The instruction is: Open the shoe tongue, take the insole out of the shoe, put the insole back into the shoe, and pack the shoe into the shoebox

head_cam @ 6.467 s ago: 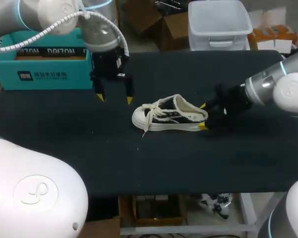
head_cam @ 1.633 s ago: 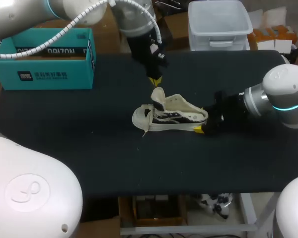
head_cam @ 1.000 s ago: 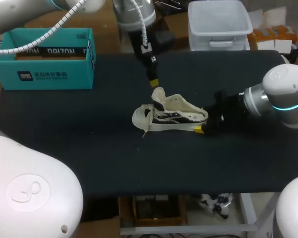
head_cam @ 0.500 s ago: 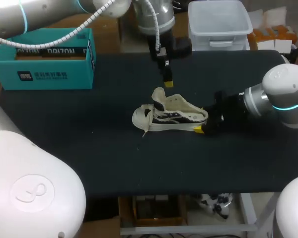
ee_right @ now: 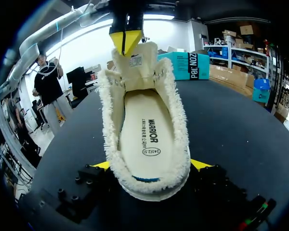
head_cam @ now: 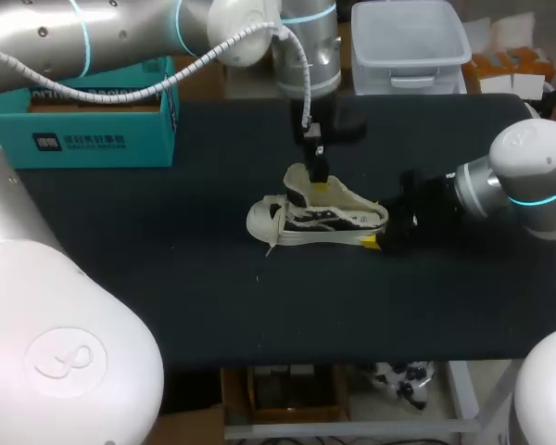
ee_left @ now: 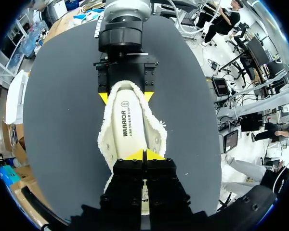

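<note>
A white low-top shoe (head_cam: 315,215) lies on its sole mid-table, toe to the left, laces loose. Its tongue (head_cam: 296,183) is folded up and forward, and the cream insole (ee_left: 125,125) lies inside the fleecy opening. My left gripper (head_cam: 320,178) is shut with nothing in it. It points down, and its yellow tips (ee_left: 144,155) are just over the front of the insole, behind the tongue (ee_right: 135,62). My right gripper (head_cam: 375,222) is shut on the shoe's heel, one finger (ee_right: 102,164) on each side. The teal shoebox (head_cam: 83,111) stands at the back left.
The black table top (head_cam: 167,278) spreads wide in front of and left of the shoe. My left arm crosses over the table's back from the left, above the shoebox.
My shut left gripper has moved right and down, from behind the tongue to over the shoe's opening. The shoe and my right arm have stayed still.
</note>
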Controlling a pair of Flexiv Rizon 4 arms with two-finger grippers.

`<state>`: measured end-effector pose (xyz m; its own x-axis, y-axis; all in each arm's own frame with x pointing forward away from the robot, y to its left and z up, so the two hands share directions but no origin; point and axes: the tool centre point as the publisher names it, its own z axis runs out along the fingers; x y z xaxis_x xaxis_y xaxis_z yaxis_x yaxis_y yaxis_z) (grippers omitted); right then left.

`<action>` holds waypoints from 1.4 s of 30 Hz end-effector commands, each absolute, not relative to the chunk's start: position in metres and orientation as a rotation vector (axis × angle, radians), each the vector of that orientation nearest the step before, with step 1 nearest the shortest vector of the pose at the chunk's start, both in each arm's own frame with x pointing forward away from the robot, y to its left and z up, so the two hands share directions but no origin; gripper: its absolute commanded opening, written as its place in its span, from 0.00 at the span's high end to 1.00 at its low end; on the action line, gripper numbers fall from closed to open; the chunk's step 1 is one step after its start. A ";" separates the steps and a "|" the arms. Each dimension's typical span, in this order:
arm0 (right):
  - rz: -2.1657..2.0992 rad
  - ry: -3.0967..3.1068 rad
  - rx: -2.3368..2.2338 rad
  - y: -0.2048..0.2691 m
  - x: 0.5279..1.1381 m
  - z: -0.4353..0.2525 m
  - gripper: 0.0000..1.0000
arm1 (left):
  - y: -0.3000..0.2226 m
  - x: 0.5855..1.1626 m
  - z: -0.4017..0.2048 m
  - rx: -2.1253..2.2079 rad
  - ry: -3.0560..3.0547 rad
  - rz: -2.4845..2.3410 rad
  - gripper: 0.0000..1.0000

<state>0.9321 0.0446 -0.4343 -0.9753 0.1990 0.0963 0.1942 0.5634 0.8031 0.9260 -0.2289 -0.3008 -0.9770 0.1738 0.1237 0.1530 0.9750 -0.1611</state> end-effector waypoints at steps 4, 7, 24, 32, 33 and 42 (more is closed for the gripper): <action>1.428 2.772 0.349 0.041 0.930 -0.446 1.00 | -0.227 0.921 -0.336 -0.283 -2.963 0.251 1.00; 1.428 2.772 0.349 0.041 0.930 -0.446 1.00 | -0.229 0.919 -0.348 -0.293 -2.966 0.248 1.00; 1.428 2.772 0.349 0.041 0.930 -0.446 1.00 | -0.234 0.913 -0.368 -0.296 -2.940 0.208 1.00; 1.428 2.772 0.349 0.041 0.930 -0.446 1.00 | -0.236 0.909 -0.380 -0.285 -2.951 0.191 1.00; 1.428 2.772 0.349 0.041 0.930 -0.446 1.00 | -0.236 0.908 -0.380 -0.281 -2.956 0.191 1.00; 1.428 2.772 0.349 0.041 0.930 -0.446 1.00 | -0.237 0.909 -0.387 -0.268 -3.005 0.185 0.75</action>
